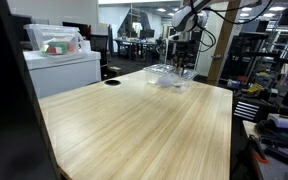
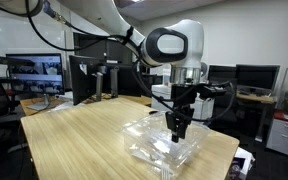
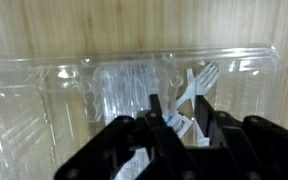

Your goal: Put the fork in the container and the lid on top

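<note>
Clear plastic container sits at the far end of the wooden desk, near the edge, visible in both exterior views. Arm is over it with the tool pointed straight down, tips at about rim level.

Wrist view: container fills the frame, ribbed walls, lots of glare. White fork sits over the right part of it, tines pointing up-frame and slightly right, handle running back down between the black fingers. Tool is partly closed (fingers still well apart, the handle, a small printed packet and another white utensil showing in the gap). Can't tell whether the fork tip touches the container floor.

Lid: can't separate it from the container in any view, all transparent plastic and it blends together.

White cabinet with a bin on top stands beside the desk in an exterior view. Monitors sit behind the desk in an exterior view.
</note>
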{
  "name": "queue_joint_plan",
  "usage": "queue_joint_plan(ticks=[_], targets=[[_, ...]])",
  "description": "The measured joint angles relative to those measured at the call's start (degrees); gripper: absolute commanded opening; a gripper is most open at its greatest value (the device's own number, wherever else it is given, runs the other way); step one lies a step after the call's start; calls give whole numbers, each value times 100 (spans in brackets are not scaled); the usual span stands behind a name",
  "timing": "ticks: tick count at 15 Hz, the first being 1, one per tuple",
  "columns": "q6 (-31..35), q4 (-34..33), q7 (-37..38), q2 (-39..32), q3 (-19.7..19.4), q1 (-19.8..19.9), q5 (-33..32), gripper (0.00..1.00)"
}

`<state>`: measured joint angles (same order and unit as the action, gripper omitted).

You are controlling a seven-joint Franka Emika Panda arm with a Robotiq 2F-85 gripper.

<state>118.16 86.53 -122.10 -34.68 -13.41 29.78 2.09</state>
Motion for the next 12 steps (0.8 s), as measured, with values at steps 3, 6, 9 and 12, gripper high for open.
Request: queue_joint_plan(ticks=[3,6,9,12], targets=[[0,0,3,-12,0,-1,-68,64],[-2,0,164,-13,0,-11,-84,84],[-3,0,432,-13,10,-17,-83,100],[-25,18,678,-13,9,-19,-86,75]])
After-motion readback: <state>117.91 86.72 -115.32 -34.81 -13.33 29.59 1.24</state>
